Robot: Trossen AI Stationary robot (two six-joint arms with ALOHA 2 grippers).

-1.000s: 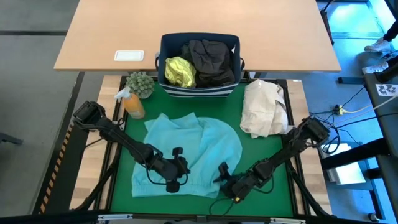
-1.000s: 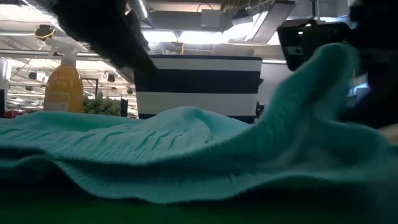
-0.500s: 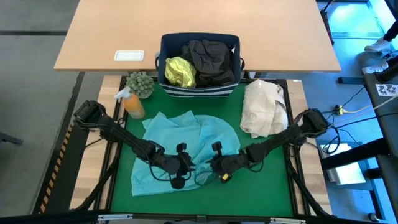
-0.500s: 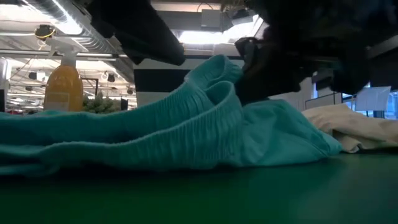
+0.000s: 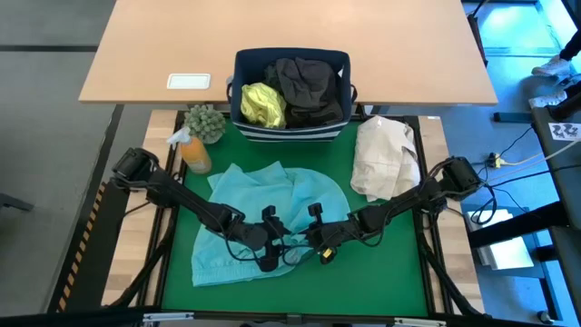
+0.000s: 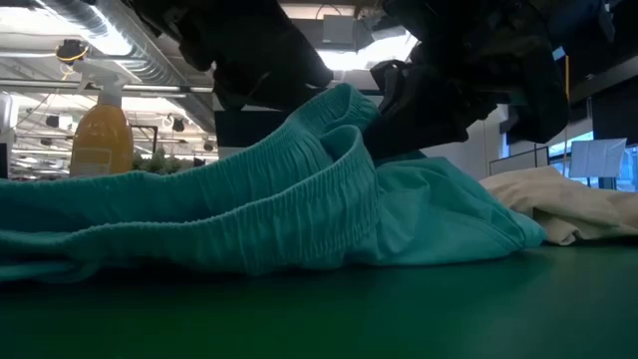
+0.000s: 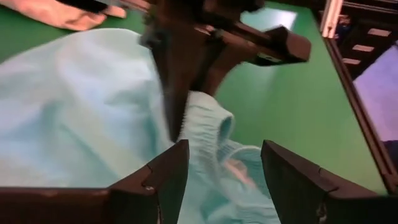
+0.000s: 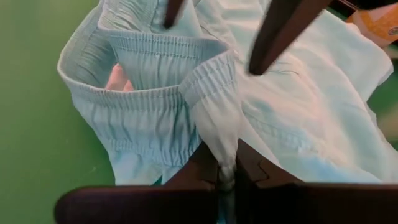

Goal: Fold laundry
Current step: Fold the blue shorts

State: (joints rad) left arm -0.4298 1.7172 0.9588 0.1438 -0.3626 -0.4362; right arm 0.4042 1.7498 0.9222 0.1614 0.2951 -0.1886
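Bright, even overhead light; low view backlit, wrist views blurred.

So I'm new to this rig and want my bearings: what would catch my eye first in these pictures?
The turquoise garment spread on the green mat, with both grippers meeting at its near edge. The right gripper is shut on a fold of its elastic hem, while the left gripper hovers beside it with jaws apart. Behind stands the navy bin holding a yellow-green shirt and dark clothes, and a cream cloth bundle lies to the right.
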